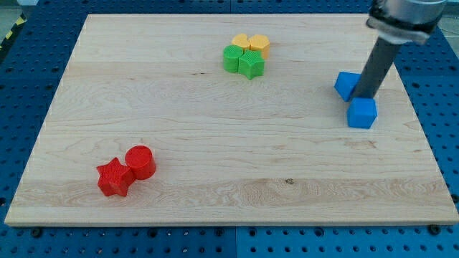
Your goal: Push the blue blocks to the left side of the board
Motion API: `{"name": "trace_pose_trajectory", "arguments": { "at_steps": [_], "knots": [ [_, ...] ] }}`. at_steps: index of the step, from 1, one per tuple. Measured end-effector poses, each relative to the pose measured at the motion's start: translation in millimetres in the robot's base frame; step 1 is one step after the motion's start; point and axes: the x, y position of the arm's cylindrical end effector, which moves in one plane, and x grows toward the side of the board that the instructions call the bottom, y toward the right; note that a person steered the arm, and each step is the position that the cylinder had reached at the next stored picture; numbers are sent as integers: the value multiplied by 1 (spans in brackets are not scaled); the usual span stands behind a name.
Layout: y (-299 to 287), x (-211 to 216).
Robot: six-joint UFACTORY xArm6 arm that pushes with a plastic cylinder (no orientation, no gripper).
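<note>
Red star [114, 178] lies nearest; upright rod, my tip [364, 97] between blue blocks [362, 112]

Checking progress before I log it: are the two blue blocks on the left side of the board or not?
Not: both blue blocks sit at the board's right edge, my tip between them.

Obstacles: two blue blocks, one [347, 84] touching my tip [363, 97] on its left, one [362, 112] just below. Green-yellow cluster [246, 55] well left. Red pair [126, 170] far lower-left. Bare board [201, 136] between.
</note>
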Motion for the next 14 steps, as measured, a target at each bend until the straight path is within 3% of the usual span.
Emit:
{"name": "trace_pose_trajectory", "arguments": {
  "at_steps": [3, 4, 5, 7, 9, 11, 12, 14],
  "knots": [
    [44, -35],
    [38, -64],
    [11, -67],
    [-39, 7],
    [-27, -20],
    [32, 5],
    [32, 32],
    [-23, 39]
  ]
}}
